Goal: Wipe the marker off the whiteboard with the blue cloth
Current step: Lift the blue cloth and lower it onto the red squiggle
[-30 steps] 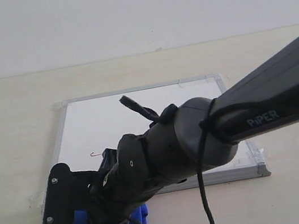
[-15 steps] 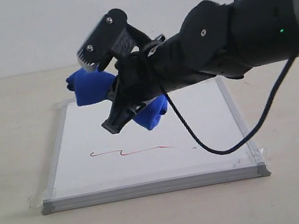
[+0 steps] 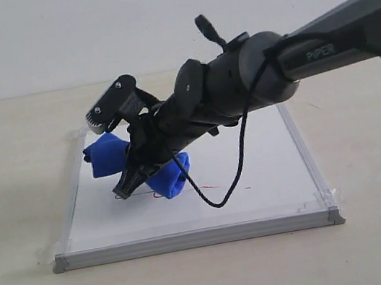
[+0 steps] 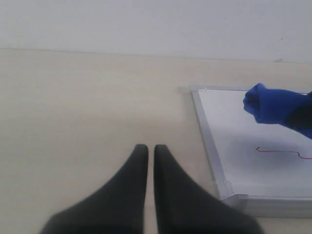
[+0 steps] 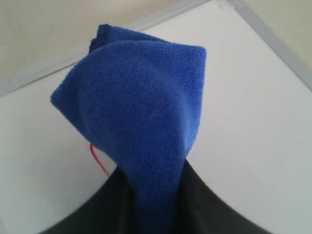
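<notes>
The whiteboard (image 3: pixel 275 165) lies flat on the tan table. My right gripper (image 3: pixel 114 152) is shut on the blue cloth (image 3: pixel 169 176) and holds it low over the board's left half, above the left part of the marker line (image 3: pixel 209 186). The line's right end and its dot (image 3: pixel 248 188) still show. In the right wrist view the cloth (image 5: pixel 141 102) bulges out of the gripper (image 5: pixel 153 195), with a bit of red line (image 5: pixel 97 158) beside it. My left gripper (image 4: pixel 147 147) is shut and holds nothing, over bare table beside the board (image 4: pixel 229 146).
The right arm's forearm (image 3: pixel 346 21) and a loose black cable (image 3: pixel 222 199) hang over the middle of the board. A pale wall stands behind the table. The left wrist view shows the cloth (image 4: pixel 275 106) above the marker line (image 4: pixel 278 152).
The right arm lifted the cloth from the table at the board's front left corner, swung it high over the board, and has now brought it down toward the left part of the line.
</notes>
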You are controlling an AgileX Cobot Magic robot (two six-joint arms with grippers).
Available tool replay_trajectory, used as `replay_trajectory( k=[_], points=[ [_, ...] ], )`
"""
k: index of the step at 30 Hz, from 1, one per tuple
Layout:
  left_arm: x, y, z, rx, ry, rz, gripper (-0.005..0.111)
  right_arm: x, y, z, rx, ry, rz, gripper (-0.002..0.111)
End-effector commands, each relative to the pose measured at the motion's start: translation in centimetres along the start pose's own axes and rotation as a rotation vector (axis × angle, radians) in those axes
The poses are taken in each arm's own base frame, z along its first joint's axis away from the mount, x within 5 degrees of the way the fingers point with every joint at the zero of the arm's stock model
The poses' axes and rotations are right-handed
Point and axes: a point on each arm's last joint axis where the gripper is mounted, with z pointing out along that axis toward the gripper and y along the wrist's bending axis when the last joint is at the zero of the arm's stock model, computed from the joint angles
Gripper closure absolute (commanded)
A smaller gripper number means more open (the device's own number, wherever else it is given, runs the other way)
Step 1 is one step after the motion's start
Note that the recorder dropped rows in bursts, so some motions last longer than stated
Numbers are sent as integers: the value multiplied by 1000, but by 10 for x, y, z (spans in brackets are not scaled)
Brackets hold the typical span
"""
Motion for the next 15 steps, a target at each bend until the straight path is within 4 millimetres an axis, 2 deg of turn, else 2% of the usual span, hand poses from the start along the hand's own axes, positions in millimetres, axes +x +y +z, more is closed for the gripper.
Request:
replay_trajectory(
  k=[1,7,12,15],
  points=[
    [-2,0,-1,1,-16,1,102,6,1,20,-46,42,10,108],
    [-2,0,-1,1,-16,1,102,14,12,33,-128,109,-2,108],
    [-2,0,-1,1,-16,1,102,21,39,32,-271,210,-79,108],
    [-2,0,-1,1,-16,1,102,18,55,29,-358,250,-108,108]
  ],
)
